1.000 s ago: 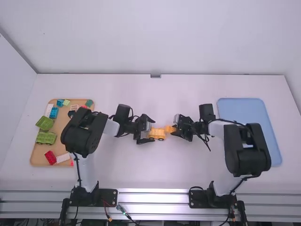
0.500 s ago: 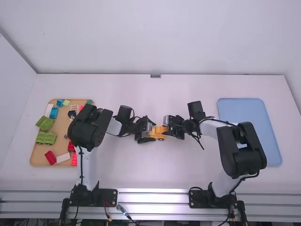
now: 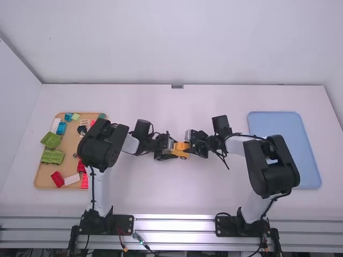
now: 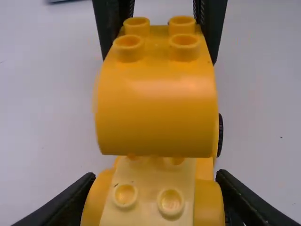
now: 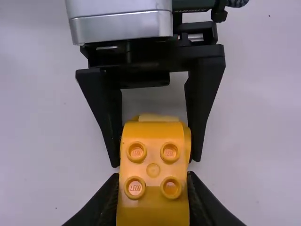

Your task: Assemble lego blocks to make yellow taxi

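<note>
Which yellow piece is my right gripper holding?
The higher, curved block with four studs; the right gripper grips its sides. The left gripper is open around the wheeled body below.

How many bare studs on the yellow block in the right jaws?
4, in a square on the yellow block: two studs nearer the left jaws, two nearer the right jaws. Any on its hidden sides I can't see.
</note>
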Available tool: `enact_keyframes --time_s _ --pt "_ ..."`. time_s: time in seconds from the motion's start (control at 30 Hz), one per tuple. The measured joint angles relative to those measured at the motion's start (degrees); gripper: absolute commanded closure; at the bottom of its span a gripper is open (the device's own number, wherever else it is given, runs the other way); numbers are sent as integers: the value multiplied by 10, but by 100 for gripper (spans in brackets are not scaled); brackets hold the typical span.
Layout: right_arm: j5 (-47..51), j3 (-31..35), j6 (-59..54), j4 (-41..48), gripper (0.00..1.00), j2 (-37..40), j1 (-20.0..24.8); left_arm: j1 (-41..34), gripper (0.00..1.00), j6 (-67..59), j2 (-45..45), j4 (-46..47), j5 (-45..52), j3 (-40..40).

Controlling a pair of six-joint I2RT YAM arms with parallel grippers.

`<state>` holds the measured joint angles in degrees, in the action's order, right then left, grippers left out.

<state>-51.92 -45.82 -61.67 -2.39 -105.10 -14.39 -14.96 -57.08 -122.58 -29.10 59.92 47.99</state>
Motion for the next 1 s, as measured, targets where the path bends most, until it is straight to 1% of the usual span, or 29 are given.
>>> enact_keyframes --time_s 0.03,0.13,0.23,0.5,0.63,0.67,0.77,0.8,0.83,0.87,1.0 --pt "0 0 0 0 79 0 2 0 15 0 0 0 0 0" --pt "0 0 0 0 79 0 9 0 12 0 0 -4 0 -3" --pt "0 0 6 0 80 0 17 -1 12 0 0 -3 9 -4" --pt "0 0 13 0 80 0 17 -4 20 0 0 1 24 4" --pt "-1 0 15 0 80 0 17 -4 25 0 0 5 25 8" --pt "-1 0 16 0 80 0 17 -4 29 0 0 10 24 8" --pt "-2 0 17 0 80 0 17 -4 34 0 0 14 25 8" --pt "-2 0 17 1 81 0 17 -4 39 0 0 15 25 8" --pt "-3 0 16 5 81 0 17 -4 42 0 0 16 26 8" --pt "-4 0 15 9 81 0 17 -4 44 -2 0 17 28 8" --pt "-10 0 6 24 81 0 17 -4 46 -13 0 25 34 9"
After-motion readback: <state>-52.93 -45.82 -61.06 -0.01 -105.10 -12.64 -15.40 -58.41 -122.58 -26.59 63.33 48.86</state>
